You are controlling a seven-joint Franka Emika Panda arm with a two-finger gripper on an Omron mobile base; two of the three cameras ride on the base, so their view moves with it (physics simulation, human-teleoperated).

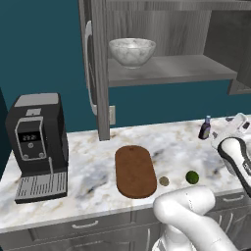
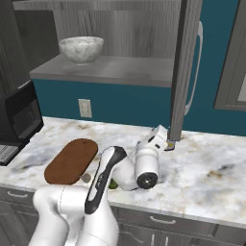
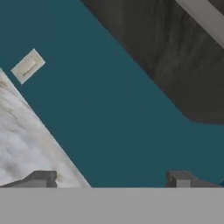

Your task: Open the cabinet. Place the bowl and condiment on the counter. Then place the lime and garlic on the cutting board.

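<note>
The cabinet (image 1: 100,73) stands open, and the marbled bowl (image 1: 131,51) (image 2: 81,49) rests on its shelf. The dark condiment (image 1: 205,128) bottle stands upright on the counter (image 1: 88,171) at the back right. My gripper (image 2: 166,142) hovers just right of it, low over the counter, open and empty. In the hand view its fingertips (image 3: 41,178) stand wide apart, facing the teal wall. The cutting board (image 1: 135,171) (image 2: 72,161) lies bare mid-counter. The garlic (image 1: 164,181) and lime (image 1: 191,177) sit on the counter to its right.
A black coffee machine (image 1: 37,147) occupies the counter's left end. An open cabinet door (image 2: 185,67) hangs down just behind my hand. A wall outlet (image 2: 85,108) (image 3: 27,65) is on the teal wall. Grey drawers (image 1: 83,225) run below the counter.
</note>
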